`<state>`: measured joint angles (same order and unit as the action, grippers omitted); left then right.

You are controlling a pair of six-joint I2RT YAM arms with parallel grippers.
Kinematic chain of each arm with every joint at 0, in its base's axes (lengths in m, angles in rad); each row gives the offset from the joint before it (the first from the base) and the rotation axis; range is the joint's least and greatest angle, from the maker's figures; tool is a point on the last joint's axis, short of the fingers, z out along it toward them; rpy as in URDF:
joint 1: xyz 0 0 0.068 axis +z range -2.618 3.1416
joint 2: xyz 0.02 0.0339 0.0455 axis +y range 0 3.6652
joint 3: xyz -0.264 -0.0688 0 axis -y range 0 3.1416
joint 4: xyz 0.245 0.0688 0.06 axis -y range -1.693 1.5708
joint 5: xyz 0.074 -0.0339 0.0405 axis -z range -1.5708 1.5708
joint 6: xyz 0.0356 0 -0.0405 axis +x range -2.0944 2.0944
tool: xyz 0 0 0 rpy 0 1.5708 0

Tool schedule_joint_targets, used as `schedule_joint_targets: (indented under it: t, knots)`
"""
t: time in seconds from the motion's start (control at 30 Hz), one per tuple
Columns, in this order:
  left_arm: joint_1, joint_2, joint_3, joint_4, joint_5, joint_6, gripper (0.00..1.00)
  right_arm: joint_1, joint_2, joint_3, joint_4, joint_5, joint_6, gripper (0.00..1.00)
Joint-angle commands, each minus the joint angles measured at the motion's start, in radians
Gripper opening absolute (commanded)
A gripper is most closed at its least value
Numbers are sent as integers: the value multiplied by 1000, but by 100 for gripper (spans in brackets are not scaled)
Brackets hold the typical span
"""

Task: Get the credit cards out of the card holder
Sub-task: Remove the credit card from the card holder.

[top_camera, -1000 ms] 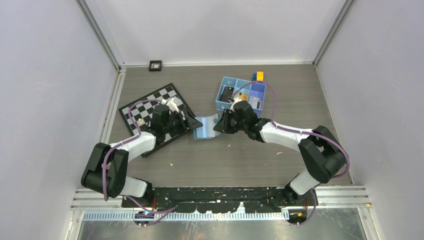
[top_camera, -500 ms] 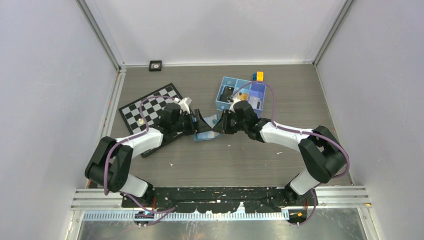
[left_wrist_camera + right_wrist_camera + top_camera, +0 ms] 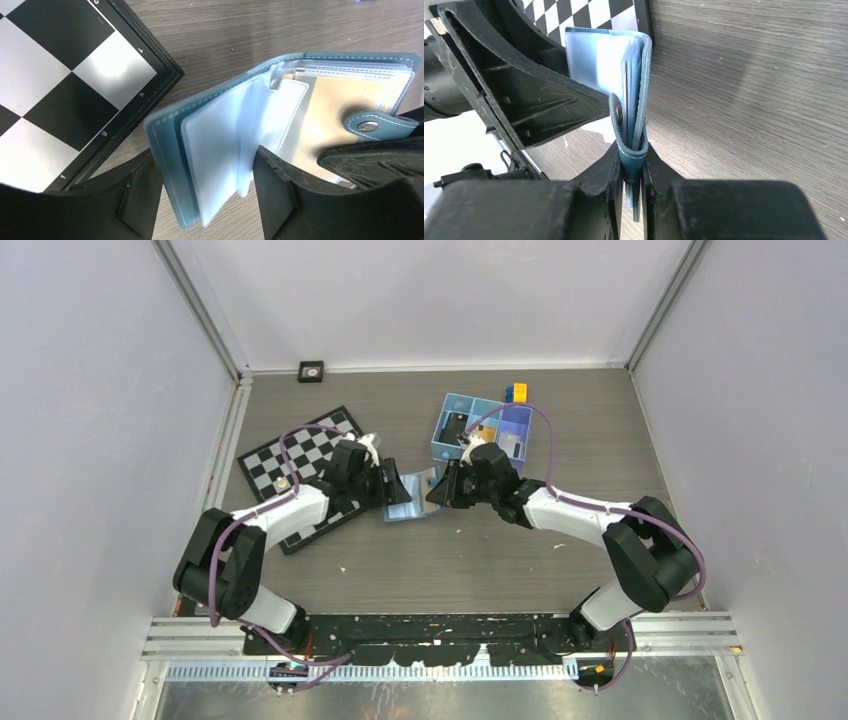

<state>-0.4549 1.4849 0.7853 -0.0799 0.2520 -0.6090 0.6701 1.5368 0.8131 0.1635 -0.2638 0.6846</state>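
The right gripper (image 3: 632,162) is clamped on the snap-tab edge of the light-blue card holder (image 3: 634,95), which stands half open near the middle of the table (image 3: 749,100). The left gripper (image 3: 207,177) has its 2 jaws apart, straddling the other cover and the clear sleeves. A tan card (image 3: 320,120) sits in a pocket. The chessboard (image 3: 60,75) lies just beside.

Card holder (image 3: 167,160): teal-blue cover with white stitching, pale translucent blue-white inner sleeves (image 3: 215,145), silver snap (image 3: 368,126); the credit card (image 3: 325,105) showing through one sleeve is orange-tan. Chessboard (image 3: 65,85): black and white checks, black frame with small white letters. Table (image 3: 240,30): grey-brown wood grain; box tray (image 3: 440,445): light blue; small block (image 3: 516,391): yellow and blue.
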Motion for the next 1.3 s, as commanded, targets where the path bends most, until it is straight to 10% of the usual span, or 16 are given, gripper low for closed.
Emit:
schedule_joint_targets:
  t: [0.0,0.6,1.27]
  knots:
    - [58,-26,-48,88,53,-47,64,-9,-52,23,-21,94,-5,11]
    - [157,-75,-235,582,350,-234,79,-42,-13,28,-14,49,19,10]
    - [-35,9,-61,300,245,-58,89,79,78,150,-103,42,-81,10]
